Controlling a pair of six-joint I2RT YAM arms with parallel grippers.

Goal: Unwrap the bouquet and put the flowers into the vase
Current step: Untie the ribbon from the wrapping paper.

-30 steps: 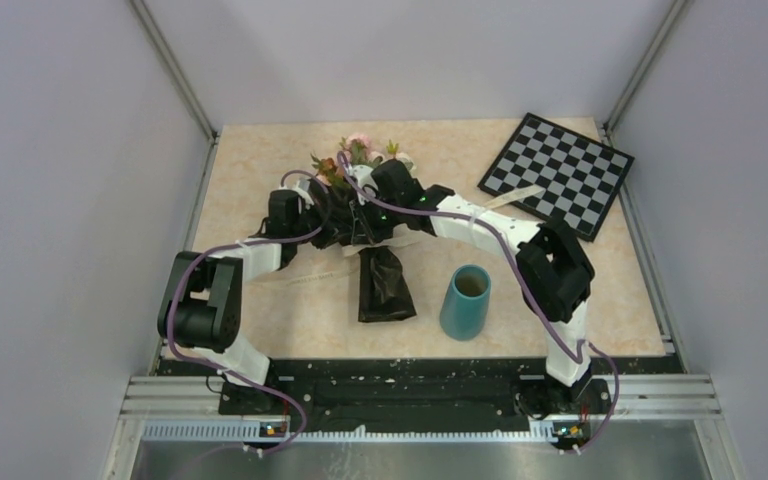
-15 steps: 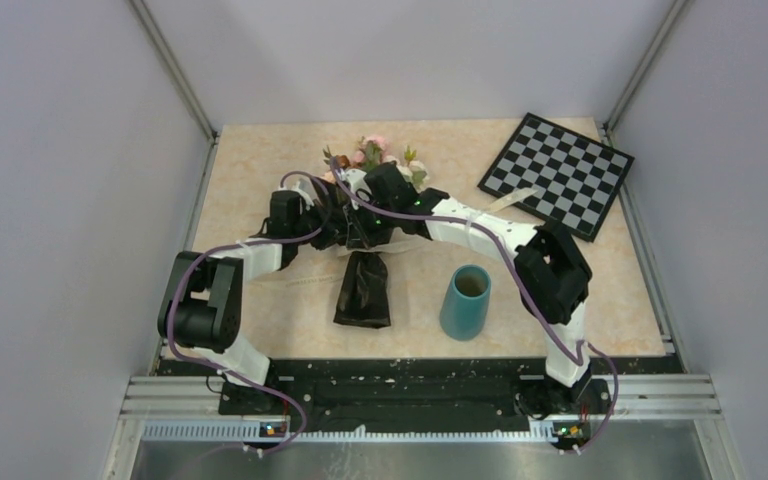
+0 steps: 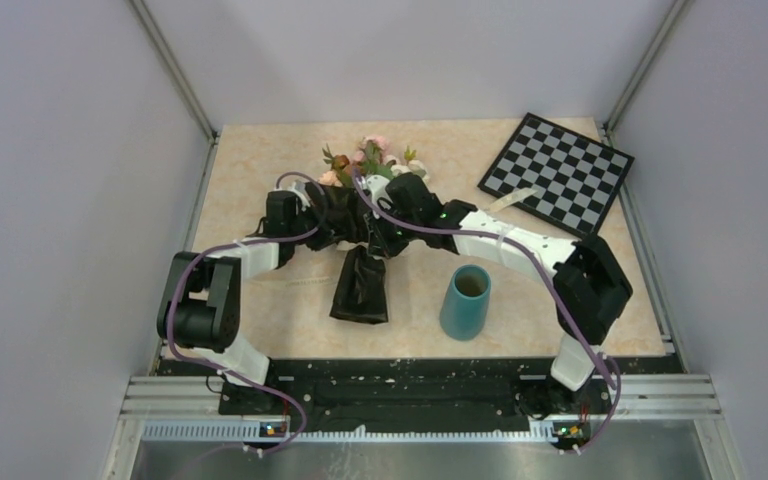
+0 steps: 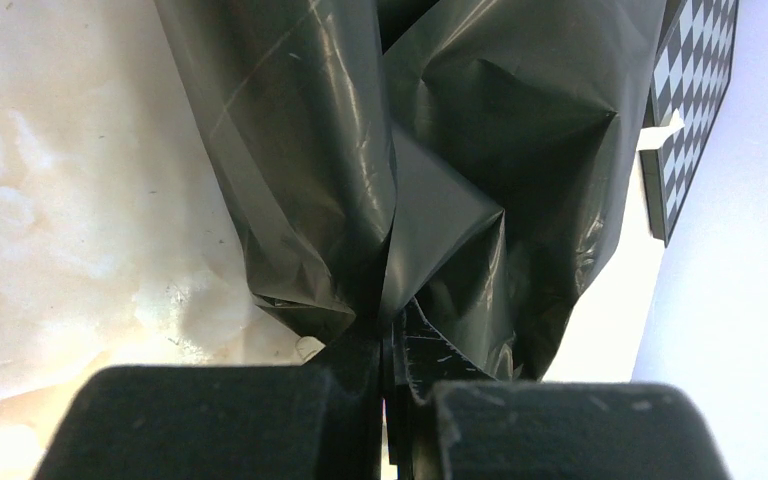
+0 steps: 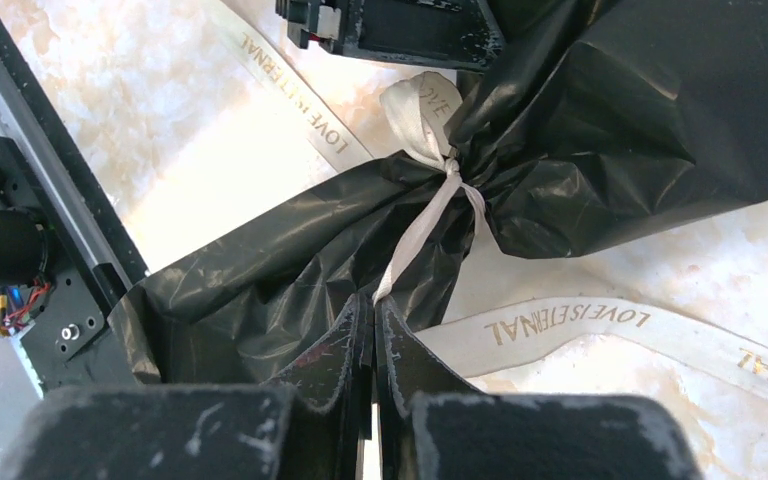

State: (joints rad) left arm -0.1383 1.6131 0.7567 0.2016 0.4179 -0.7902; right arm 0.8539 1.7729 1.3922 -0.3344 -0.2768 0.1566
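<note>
A pale, marbled beige table (image 3: 260, 170) sits inside plain lilac-grey walls (image 3: 60, 150), with metal rails along its near edge. A black-and-white checkerboard (image 3: 556, 172) lies at the far right corner. The teal vase (image 3: 465, 302) stands upright near the front, right of centre, apart from everything else.

The bouquet (image 3: 362, 290) lies in the middle of the table between the two arms. Its flowers (image 3: 372, 158) point towards the far wall and its wrapped tail points towards the near edge.

The left gripper (image 4: 390, 345) has its jaws pressed together, pinching a fold of the glossy black paper (image 4: 480, 120). The right gripper (image 5: 372, 305) is also clamped tight, nipping a thin strand of the cream ribbon (image 5: 430, 215) just below the knot that cinches the paper.

Loose ribbon tails lie flat on the table on either side of the wrap. They carry gold capitals reading "LOVE IS ETERNAL", run together without spaces.
</note>
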